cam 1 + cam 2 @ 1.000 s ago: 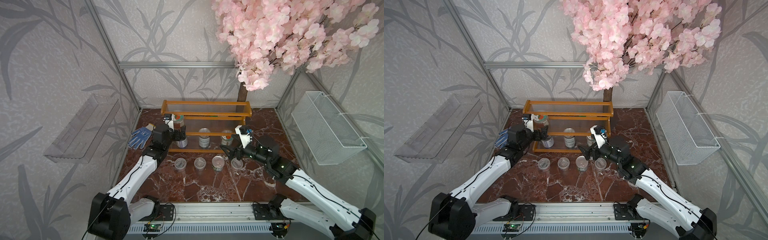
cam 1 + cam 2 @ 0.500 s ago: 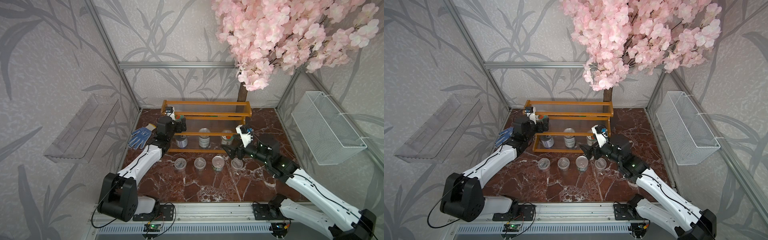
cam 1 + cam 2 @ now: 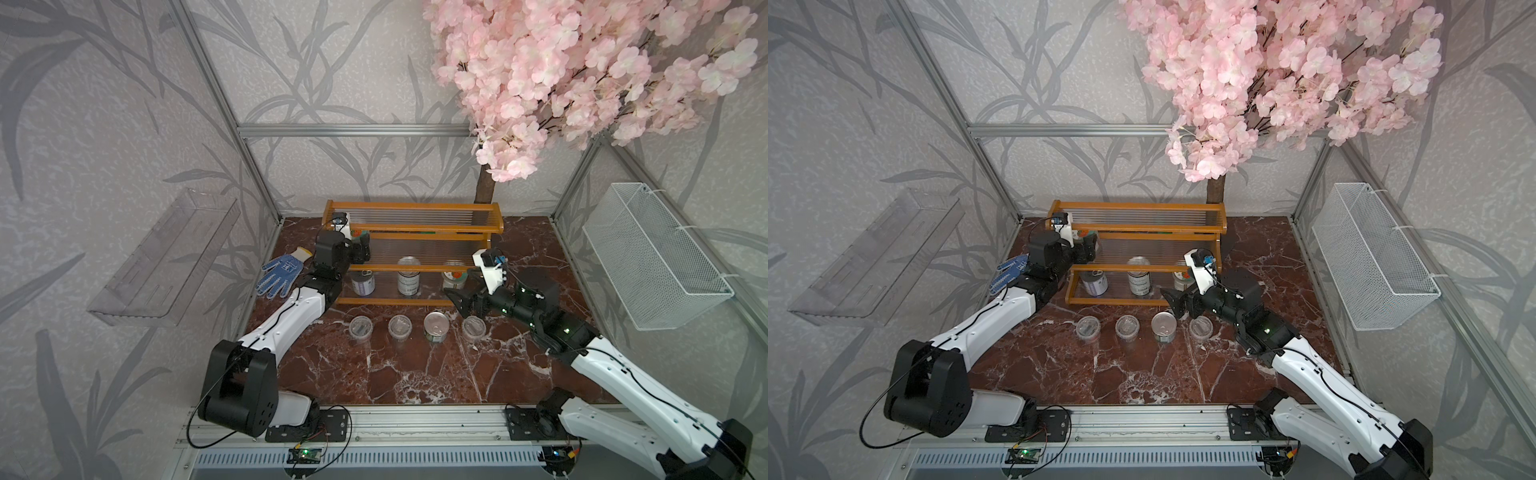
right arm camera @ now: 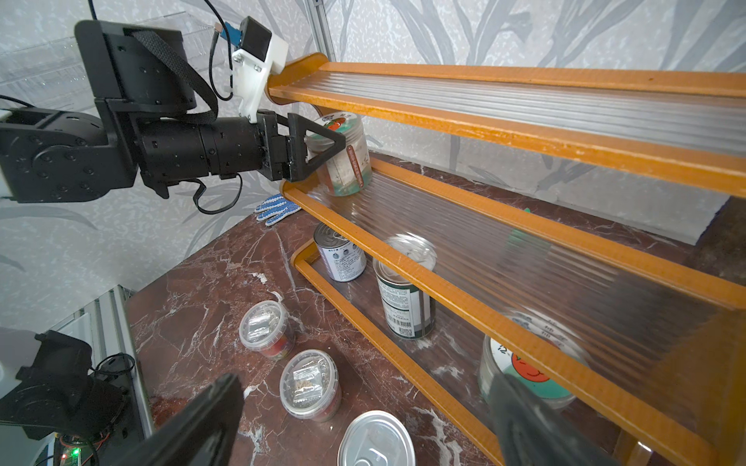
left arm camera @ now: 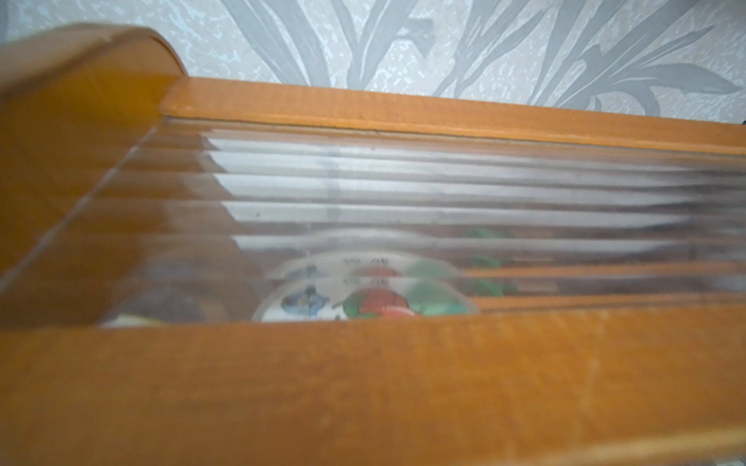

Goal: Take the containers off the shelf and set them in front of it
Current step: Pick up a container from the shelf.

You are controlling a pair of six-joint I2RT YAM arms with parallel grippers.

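Marble tabletop (image 3: 415,374), orange shelf (image 3: 415,206), left tool (image 4: 339,141) straddling middle-tier jar (image 4: 351,173)

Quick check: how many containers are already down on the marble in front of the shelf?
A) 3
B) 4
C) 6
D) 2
B: a row of four stands on the marble in front of the shelf, namely three clear cups and one tin.
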